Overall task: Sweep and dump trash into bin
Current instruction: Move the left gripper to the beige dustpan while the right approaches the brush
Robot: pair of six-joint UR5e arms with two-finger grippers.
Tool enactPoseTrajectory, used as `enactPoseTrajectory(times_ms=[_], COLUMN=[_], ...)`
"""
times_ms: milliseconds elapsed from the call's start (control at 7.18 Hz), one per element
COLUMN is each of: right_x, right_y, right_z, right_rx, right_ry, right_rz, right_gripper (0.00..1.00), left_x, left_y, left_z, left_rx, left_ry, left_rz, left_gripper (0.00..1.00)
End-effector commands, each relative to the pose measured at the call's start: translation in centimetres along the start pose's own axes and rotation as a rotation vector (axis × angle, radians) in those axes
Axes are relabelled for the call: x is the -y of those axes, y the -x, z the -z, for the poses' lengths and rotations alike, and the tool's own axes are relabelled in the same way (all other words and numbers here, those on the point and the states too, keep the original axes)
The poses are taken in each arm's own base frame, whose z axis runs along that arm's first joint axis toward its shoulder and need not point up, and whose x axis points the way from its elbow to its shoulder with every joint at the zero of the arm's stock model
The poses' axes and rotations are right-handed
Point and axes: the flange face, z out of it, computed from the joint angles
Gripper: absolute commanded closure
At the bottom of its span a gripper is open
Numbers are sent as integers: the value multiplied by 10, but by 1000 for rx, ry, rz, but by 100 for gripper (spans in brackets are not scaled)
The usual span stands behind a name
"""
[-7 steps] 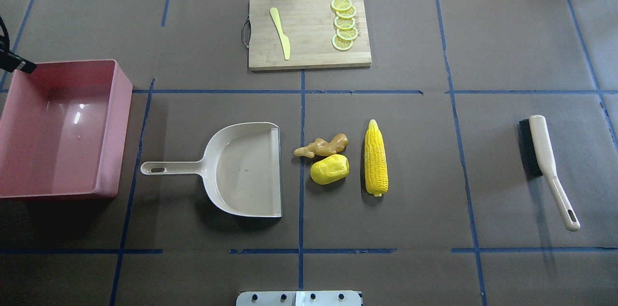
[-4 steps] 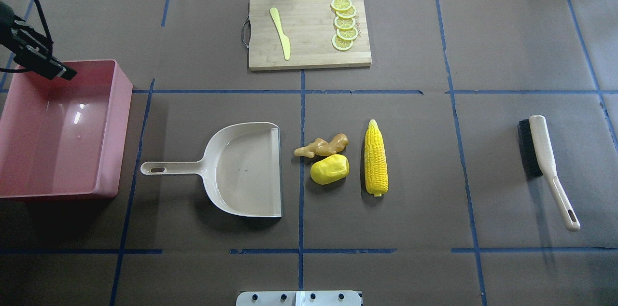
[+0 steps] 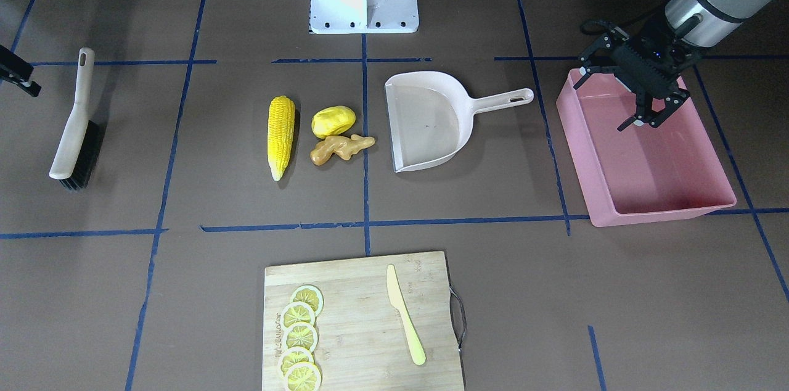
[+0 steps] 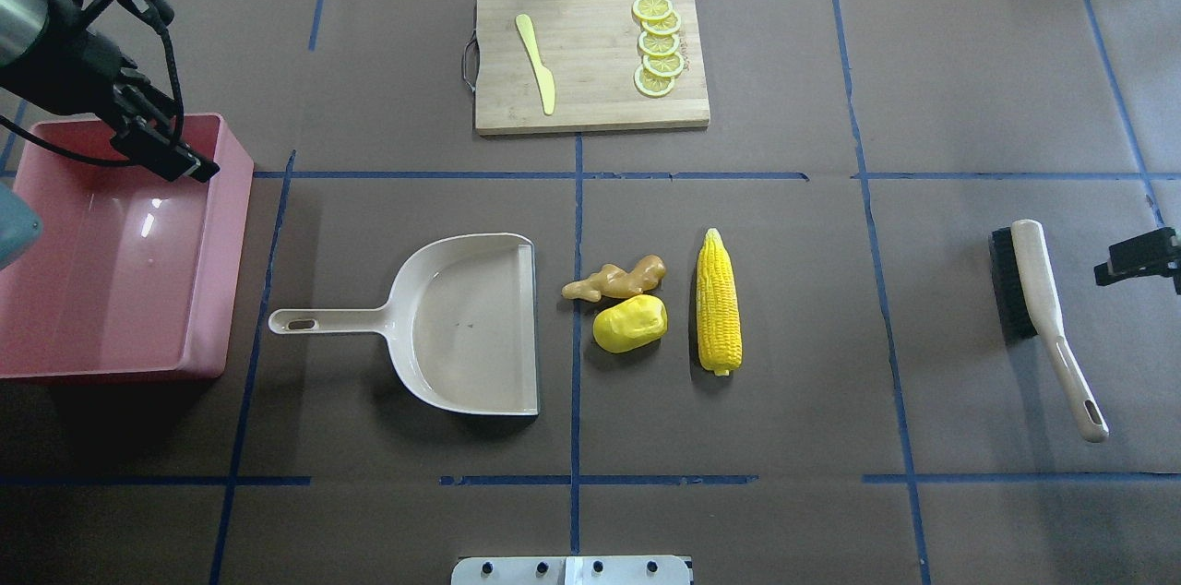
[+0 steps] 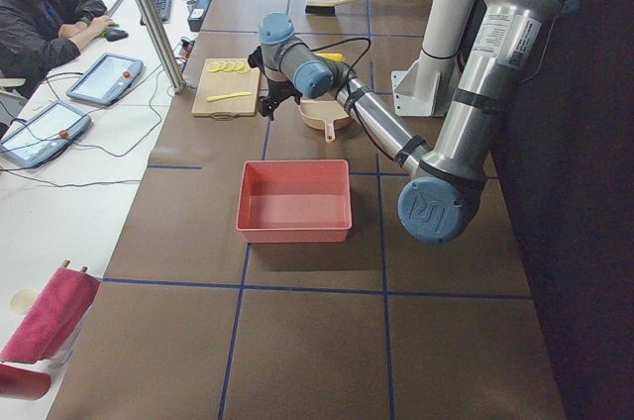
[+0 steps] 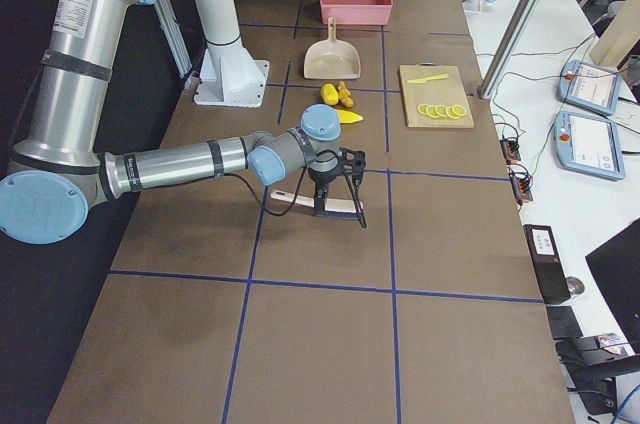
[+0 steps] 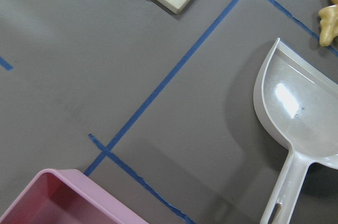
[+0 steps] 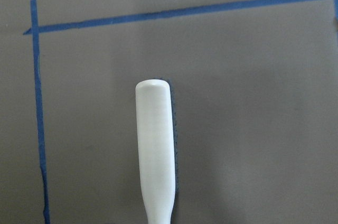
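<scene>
Hanging over the pink bin point(image 3: 672, 207) corner, left gripper point(image 3: 607, 106) fingers point(image 3: 661, 112) are spread wide; corn cob point(image 3: 280, 135), potato point(image 3: 333, 121) and ginger point(image 3: 341, 148) lie well apart from them, past the dustpan point(image 3: 431, 119). Right gripper point(image 4: 1137, 258): open, in the air near the brush.

Lighting: bright, even, from overhead.
Glare: white spots on bin point(image 4: 148, 220) floor and dustpan point(image 7: 288, 100).
Shadows: soft; darkest along the bin's near side, thin beside brush point(image 4: 1033, 280) and corn cob point(image 4: 718, 301).
Overexposure: pale strip beyond table's point(image 4: 830, 382) far edge.
Focus: sharp overall; right-wrist view slightly soft.
</scene>
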Motion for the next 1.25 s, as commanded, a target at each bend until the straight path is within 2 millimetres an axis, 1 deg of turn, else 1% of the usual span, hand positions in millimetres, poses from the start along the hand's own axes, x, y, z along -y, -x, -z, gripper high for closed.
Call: enactPoseTrajectory(times_ms=[0, 139, 278, 418, 557, 696, 835, 974, 1114], right_x=[-28, -34, -39, -40, -42, -44, -45, -46, -48], right_y=[29, 31, 29, 25, 27, 28, 26, 23, 22], right_z=[-46, -66, -80, -84, -84, -87, -89, -95, -95], right_rx=[-15, -53, -72, -79, -73, -76, -83, -91, -91], right_ry=[11, 22, 42, 52, 62, 69, 81, 93, 101], right_rz=[-20, -18, -13, -17, -22, -21, -27, -28, -31], right_gripper=[0, 0, 0, 0, 0, 11, 25, 43, 69], left_x=[1, 3, 4, 5, 5, 5, 5, 5, 5], left_y=[-2, -1, -2, -2, -3, -3, -3, -3, -3], left_z=[-4, -4, -4, -3, -3, -3, -3, -2, -3], left_rx=[-4, -4, -4, -4, -4, -4, -4, -4, -4], left_ry=[5, 5, 3, 2, -1, -2, -3, -6, -6], left_rz=[-4, -4, -6, -7, -12, -13, -14, -16, -18], left_gripper=[0, 0, 0, 0, 0, 0, 0, 0, 0])
